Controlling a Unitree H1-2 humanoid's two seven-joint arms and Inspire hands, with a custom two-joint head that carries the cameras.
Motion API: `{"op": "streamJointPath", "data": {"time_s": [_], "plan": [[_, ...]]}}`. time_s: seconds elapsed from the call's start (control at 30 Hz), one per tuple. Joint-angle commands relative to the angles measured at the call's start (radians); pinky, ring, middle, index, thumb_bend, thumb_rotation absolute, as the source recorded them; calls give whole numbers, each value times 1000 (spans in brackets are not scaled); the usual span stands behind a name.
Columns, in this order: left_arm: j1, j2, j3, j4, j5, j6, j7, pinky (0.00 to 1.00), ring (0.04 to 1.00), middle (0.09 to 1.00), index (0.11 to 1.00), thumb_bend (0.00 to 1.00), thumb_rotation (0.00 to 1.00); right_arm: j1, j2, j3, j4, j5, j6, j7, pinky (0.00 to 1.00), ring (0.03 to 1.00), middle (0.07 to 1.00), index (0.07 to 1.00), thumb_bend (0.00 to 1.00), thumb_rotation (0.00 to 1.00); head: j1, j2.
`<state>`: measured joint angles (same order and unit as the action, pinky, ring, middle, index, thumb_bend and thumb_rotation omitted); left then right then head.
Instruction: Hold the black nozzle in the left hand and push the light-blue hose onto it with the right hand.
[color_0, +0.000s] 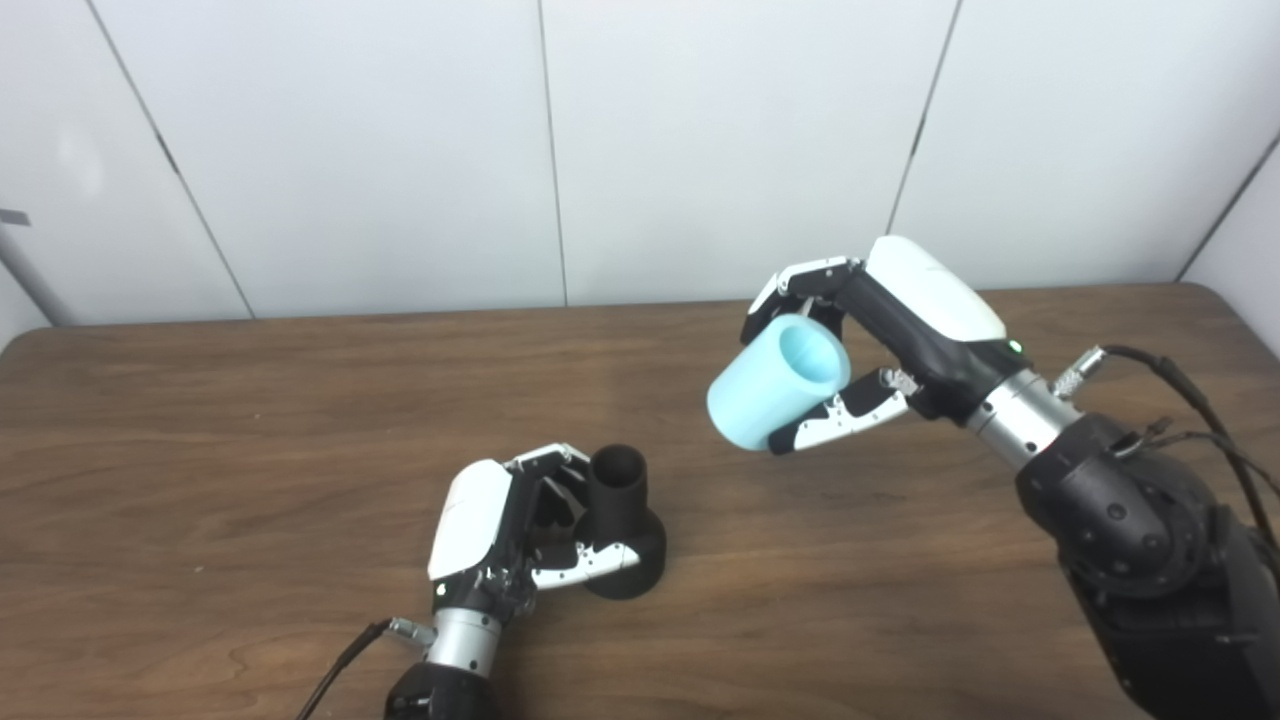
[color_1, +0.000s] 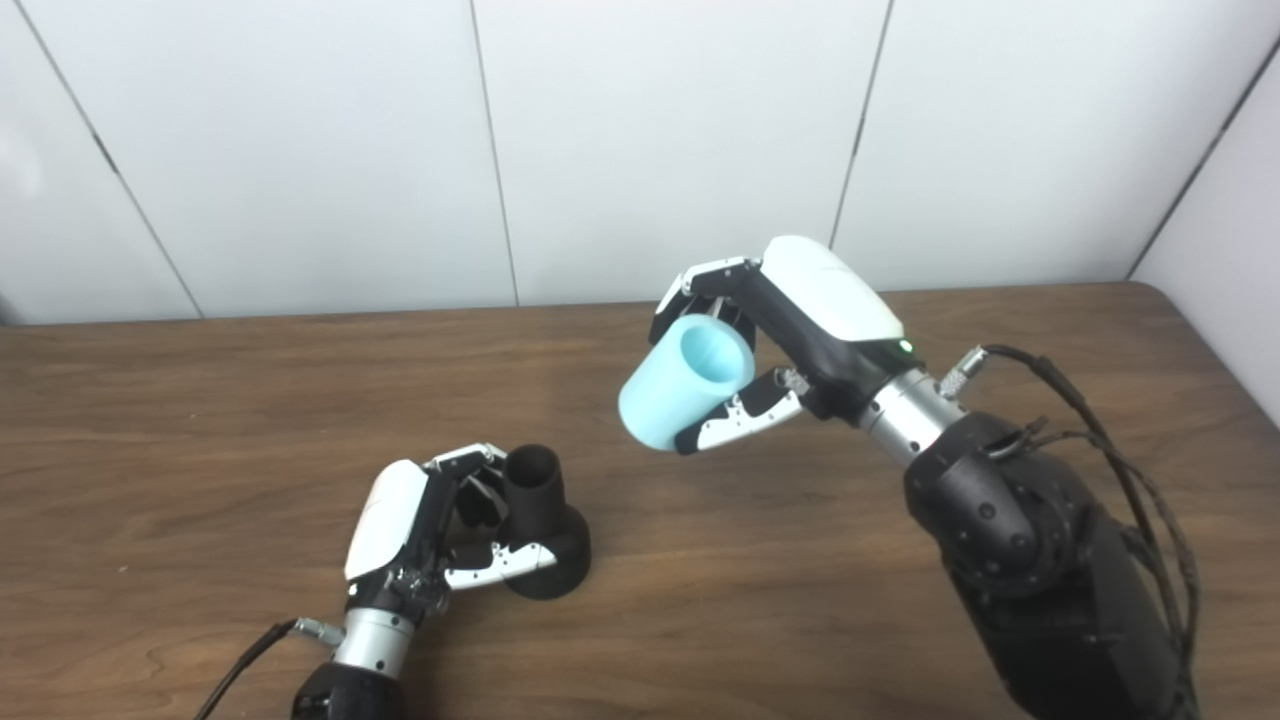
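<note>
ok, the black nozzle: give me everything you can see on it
The black nozzle is matte and looks like plastic: a narrow open tube on top flaring into a wider rounded base. It stands nearly upright on the wooden table, mouth up, tilted slightly. The left robot hand is closed around it, thumb across the base and fingers by the neck. The blue hose, held in the right robot hand, is up to the right and clear of it.

No readable text anywhere

We find no words, labels, brand marks or numbers in either view — the white shells of the left hand and right hand, the black nozzle, the light-blue hose, the table and the wall panels all show plain, unmarked surfaces.
</note>
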<state>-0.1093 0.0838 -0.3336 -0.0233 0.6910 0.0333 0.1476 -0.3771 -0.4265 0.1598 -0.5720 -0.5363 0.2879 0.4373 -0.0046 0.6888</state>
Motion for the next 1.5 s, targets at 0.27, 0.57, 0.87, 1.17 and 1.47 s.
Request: {"op": "streamJointPath", "data": {"time_s": [0.27,0.57,0.87,1.17,1.47], "plan": [[22,-14,-17,29,37,44,-25,360,361,436,503,497,0,-8,51,11,-39,-10,-36,-18,311,387,506,534,493,0,22,3],[18,-21,-22,36,41,47,-24,350,356,433,510,496,0,14,79,22,-17,-1,-61,-26,332,393,509,512,497,0,39,7],[11,-28,-26,41,51,56,-22,350,373,441,528,497,0,39,93,28,18,3,-112,-40,335,398,512,500,498,0,51,9],[5,-43,-31,54,54,53,-16,336,382,431,526,497,0,47,104,29,38,22,-142,-47,332,398,512,499,497,0,61,11],[-2,-48,-40,68,59,52,-14,329,375,431,527,496,0,38,119,35,57,28,-165,-63,318,403,512,510,496,0,66,8]]}}
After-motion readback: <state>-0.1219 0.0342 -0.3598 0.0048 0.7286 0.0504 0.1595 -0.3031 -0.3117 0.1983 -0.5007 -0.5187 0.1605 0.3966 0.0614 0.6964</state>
